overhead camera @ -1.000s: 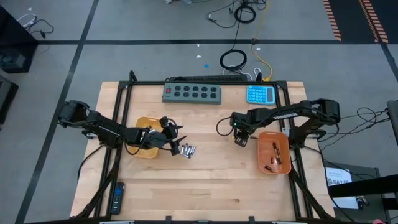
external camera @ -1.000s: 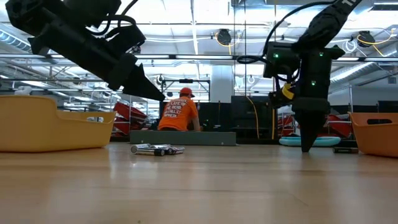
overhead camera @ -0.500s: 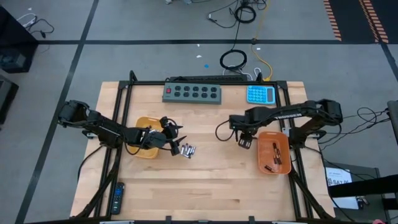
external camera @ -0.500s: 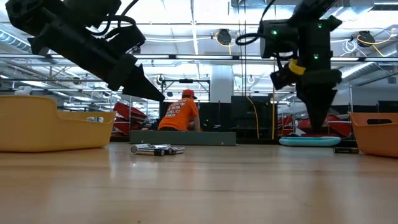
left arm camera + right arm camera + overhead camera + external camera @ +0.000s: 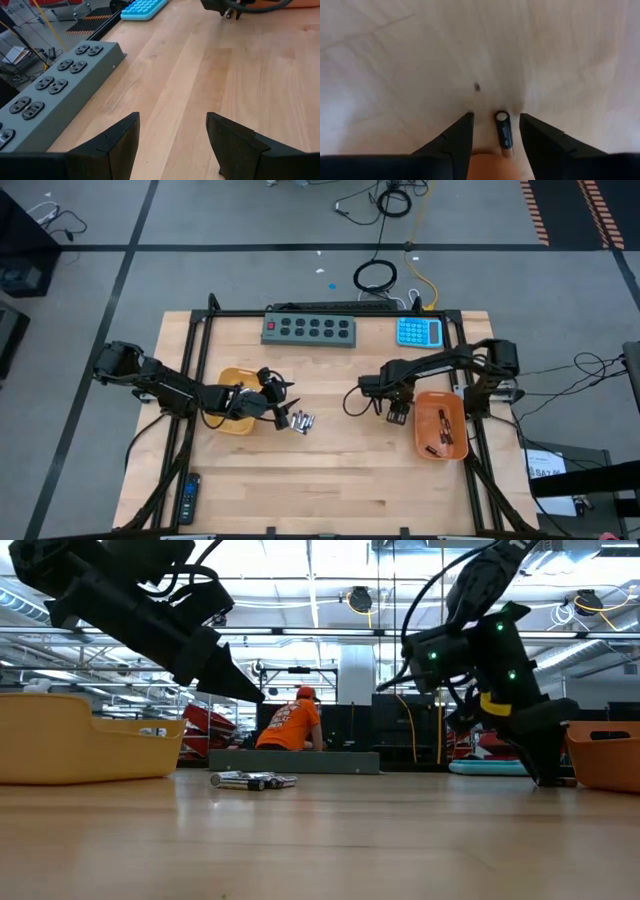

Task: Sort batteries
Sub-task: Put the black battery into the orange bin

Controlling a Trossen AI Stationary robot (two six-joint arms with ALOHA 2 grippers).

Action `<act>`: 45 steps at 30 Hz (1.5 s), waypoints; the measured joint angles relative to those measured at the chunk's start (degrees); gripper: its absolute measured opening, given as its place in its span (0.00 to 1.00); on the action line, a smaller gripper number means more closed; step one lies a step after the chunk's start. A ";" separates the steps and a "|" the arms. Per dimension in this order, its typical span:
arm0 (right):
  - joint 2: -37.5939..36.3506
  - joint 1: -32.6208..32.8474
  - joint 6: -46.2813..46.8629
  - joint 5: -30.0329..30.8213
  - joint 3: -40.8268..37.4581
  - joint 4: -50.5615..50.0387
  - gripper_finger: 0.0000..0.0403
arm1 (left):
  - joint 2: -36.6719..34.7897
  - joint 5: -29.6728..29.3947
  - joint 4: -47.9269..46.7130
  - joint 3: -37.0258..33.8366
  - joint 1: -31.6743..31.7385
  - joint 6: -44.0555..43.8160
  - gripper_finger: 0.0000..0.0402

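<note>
A cluster of silvery and dark batteries lies on the wooden table beside the yellow tray; the low view shows it too. My left gripper hangs open just above that cluster, touching nothing. My right gripper is open and tilted, right beside the orange tray, which holds dark batteries. In the right wrist view a small dark battery shows between its fingers, touching neither. Whether that battery rests on something, I cannot tell.
A grey power strip and a blue calculator lie along the far edge. A black remote sits at the near left corner. Bare wood spans the middle and near side. A person in an orange shirt is behind the table.
My right gripper has moved a little toward the orange tray and the near edge. It has tipped from pointing straight down to slanting toward the tray. The left arm and the battery cluster have kept still.
</note>
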 joint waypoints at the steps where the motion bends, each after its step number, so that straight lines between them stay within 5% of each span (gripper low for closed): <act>1: 0.69 -0.12 -0.46 -0.31 0.04 -0.16 0.39 | 0.00 0.00 0.02 0.00 0.00 0.03 0.60; 6: 2.75 -0.18 -2.30 -1.08 0.26 -0.19 0.35 | 0.00 0.00 -0.07 0.00 -0.02 0.04 0.60; 13: 3.32 -0.05 0.31 -2.17 0.21 -0.29 0.04 | 0.00 0.63 -1.95 0.00 -0.17 -0.08 0.60; 20: 3.36 1.94 0.23 -0.67 1.26 0.58 0.01 | 0.00 0.70 -2.17 0.00 -0.17 -0.06 0.60; 30: -0.44 4.50 0.32 2.88 12.87 1.12 0.00 | 0.00 0.70 -2.89 0.00 -0.17 -0.02 0.60; 38: -17.21 13.99 20.27 1.87 14.68 -5.80 0.00 | 0.00 0.68 -5.83 0.00 -0.58 -2.41 0.60; 45: -24.36 23.41 39.57 -7.11 8.60 -14.59 0.04 | 0.00 0.68 -5.00 0.00 -1.82 -3.08 0.60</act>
